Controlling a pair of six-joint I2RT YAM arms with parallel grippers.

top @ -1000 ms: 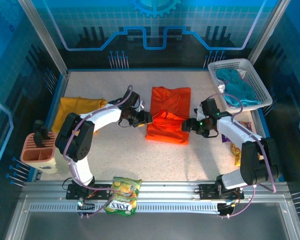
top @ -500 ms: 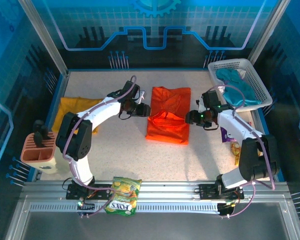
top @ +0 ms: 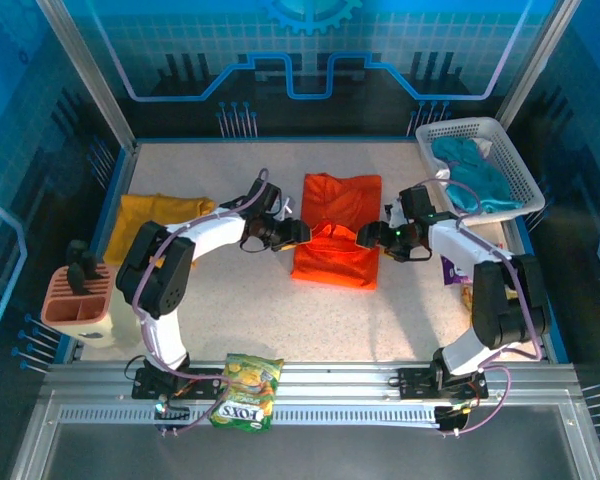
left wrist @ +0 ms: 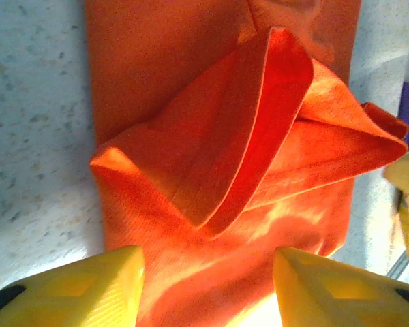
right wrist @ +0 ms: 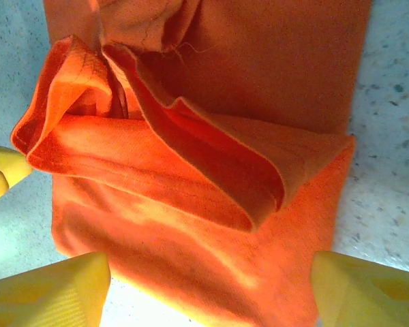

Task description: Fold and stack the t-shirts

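The bright orange t-shirt [top: 338, 215] lies in the middle of the table, its lower half doubled up into a loose raised fold [left wrist: 259, 116] [right wrist: 191, 157]. My left gripper [top: 298, 232] [left wrist: 206, 266] is at the shirt's left edge, open, with cloth lying between and under its yellow fingers [left wrist: 109, 279]. At the right edge my right gripper [top: 365, 237] [right wrist: 210, 272] stands open as well, its fingers [right wrist: 61, 289] straddling the folded edge. The mustard-yellow t-shirt [top: 145, 215] lies flat at the far left, partly behind the left arm.
A white basket [top: 460, 124] with teal cloth sits at the back right. A snack bag [top: 248, 390] rests on the front rail. A peach caddy [top: 77, 300] stands at the left edge. Small packets [top: 470, 290] lie by the right arm.
Half a second ago both grippers were already close to the orange shirt; they have now moved in slightly at its left and right edges. The shirt's raised fold has stayed.
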